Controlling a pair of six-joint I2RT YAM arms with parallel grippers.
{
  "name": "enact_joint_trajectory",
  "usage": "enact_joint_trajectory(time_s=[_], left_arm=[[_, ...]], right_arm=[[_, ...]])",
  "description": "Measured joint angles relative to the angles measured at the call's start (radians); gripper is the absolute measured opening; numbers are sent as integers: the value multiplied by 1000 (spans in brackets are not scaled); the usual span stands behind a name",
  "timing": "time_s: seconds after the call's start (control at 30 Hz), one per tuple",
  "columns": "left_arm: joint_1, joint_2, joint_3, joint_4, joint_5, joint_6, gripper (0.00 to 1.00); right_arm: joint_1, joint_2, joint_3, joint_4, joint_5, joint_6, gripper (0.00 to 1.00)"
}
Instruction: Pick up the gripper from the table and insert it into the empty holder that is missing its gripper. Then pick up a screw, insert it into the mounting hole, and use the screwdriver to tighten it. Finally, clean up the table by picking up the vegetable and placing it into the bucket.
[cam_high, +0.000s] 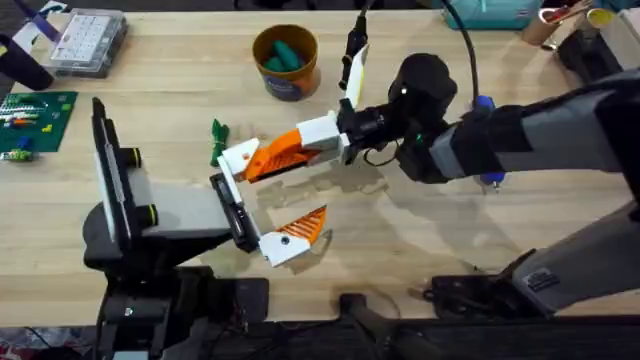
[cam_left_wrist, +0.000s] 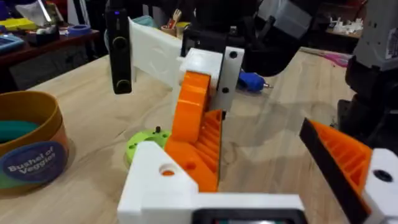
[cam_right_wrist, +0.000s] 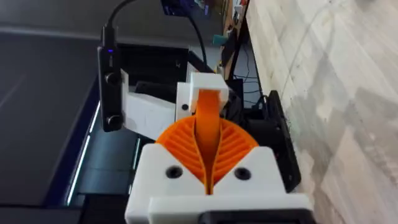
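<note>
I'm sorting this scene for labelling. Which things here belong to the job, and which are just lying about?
Job: gripper, holder, screwdriver, vegetable, bucket.
Lying about: clear parts box, green board, lime-green ring.

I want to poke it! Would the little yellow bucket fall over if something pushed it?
Probably not. The bucket stands upright, squat and wide, so it would likely slide. It seems light, holding just a teal lump, so a nudge may move it.
</note>
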Motion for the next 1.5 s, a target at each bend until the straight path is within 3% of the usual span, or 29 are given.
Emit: enact_joint_trajectory(time_s=[0.7, 1.17, 1.5], left_arm=[[8, 0, 0, -5, -39, 3, 988], [7, 0, 0, -13, -20, -16, 988], [7, 0, 0, -18, 0, -23, 986]], right_arm=[[1, 0, 100, -246, -16, -198, 17], [-5, 6, 106, -262, -38, -243, 17], [-6, 78, 186, -263, -106, -244, 16]])
